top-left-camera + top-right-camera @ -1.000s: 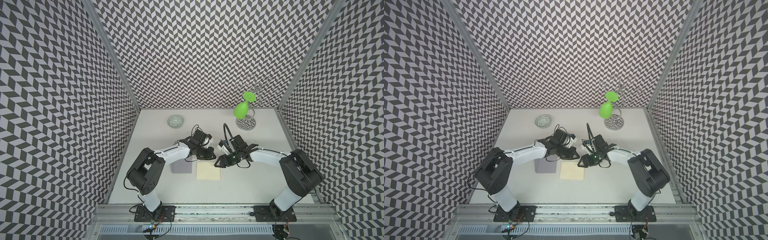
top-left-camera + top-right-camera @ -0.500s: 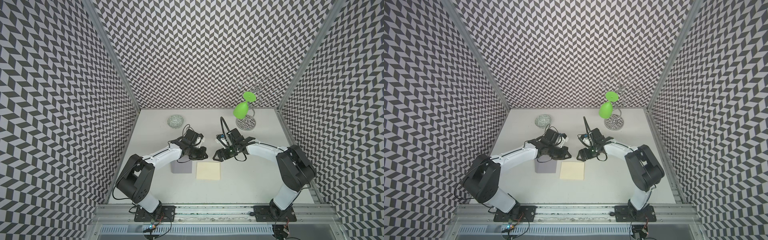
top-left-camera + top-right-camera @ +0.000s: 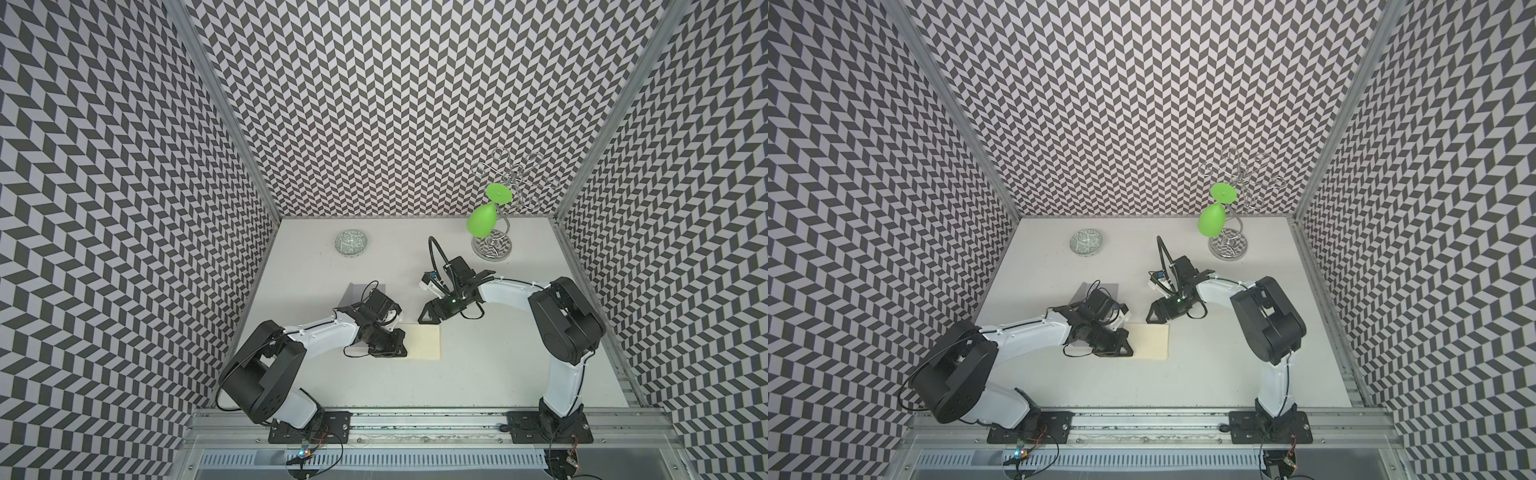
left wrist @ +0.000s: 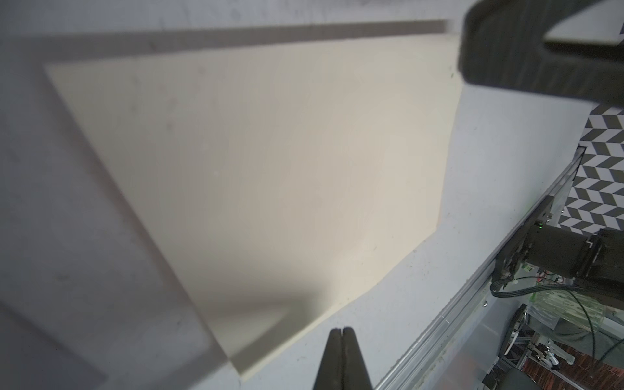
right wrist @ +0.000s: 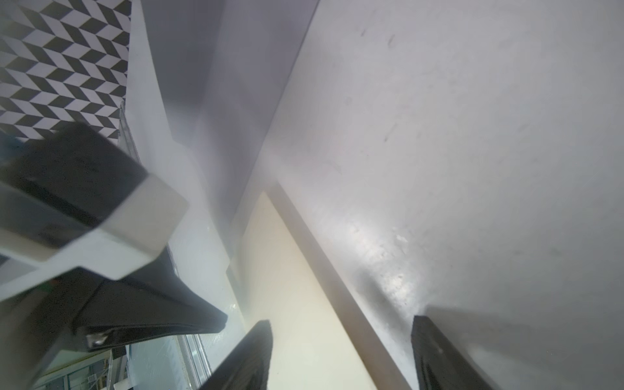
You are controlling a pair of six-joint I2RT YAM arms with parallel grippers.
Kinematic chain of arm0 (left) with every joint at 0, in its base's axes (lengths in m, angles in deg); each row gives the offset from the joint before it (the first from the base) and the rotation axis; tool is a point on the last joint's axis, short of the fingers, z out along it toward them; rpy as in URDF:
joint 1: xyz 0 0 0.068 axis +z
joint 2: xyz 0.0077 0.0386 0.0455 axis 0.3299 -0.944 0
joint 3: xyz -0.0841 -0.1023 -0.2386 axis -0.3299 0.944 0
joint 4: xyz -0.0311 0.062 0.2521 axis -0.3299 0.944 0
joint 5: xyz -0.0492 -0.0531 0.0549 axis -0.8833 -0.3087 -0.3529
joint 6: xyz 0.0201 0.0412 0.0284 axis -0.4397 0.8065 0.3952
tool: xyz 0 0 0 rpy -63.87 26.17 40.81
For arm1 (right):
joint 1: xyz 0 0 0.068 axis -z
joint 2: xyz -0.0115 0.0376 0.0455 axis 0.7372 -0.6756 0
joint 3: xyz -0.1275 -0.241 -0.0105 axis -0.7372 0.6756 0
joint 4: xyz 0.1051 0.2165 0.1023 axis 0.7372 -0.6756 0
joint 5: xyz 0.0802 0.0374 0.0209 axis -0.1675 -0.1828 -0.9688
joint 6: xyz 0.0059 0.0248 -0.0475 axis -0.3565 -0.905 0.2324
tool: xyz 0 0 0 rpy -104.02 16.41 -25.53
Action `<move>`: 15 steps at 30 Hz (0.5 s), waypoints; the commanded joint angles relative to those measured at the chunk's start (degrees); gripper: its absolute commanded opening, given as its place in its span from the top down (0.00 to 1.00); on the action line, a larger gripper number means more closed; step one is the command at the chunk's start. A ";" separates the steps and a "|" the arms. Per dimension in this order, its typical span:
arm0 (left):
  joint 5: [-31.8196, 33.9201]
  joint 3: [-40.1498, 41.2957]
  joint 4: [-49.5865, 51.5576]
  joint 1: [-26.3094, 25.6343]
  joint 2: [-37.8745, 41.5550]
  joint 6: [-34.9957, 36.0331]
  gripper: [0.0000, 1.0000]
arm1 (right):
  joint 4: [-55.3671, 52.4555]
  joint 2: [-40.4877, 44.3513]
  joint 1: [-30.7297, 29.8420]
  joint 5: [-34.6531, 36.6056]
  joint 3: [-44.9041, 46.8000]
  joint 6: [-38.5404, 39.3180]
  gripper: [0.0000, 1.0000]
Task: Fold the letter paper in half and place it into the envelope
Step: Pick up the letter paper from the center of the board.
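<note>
Left wrist view: left gripper (image 4: 342,334) clenched empty; letter paper (image 4: 263,162) just beside, 3 o'clock in both top views. Released, the right gripper (image 3: 428,316) hangs at its 12 o'clock edge.

- The letter paper (image 3: 1152,341) lies flat on the white table (image 3: 1225,365) near its middle, cream face up.
- The left gripper (image 3: 1124,348) sits low at the sheet's left edge and overlaps it.
- The envelope (image 3: 1111,289), grey, lies behind that arm, and the wrist covers most of it.
- The right gripper (image 3: 1151,317) hangs just behind the sheet's far edge, tilted down toward it.
- A small patterned dish (image 3: 1086,243) stands at the back left.
- A green glass (image 3: 1212,222) hangs upside down on a wire rack (image 3: 1229,249) at the back right.
</note>
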 commanded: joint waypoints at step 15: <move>5.05 2.12 -3.85 0.25 -4.34 1.73 0.98 | -6.41 -3.41 -5.06 3.80 0.48 4.13 0.50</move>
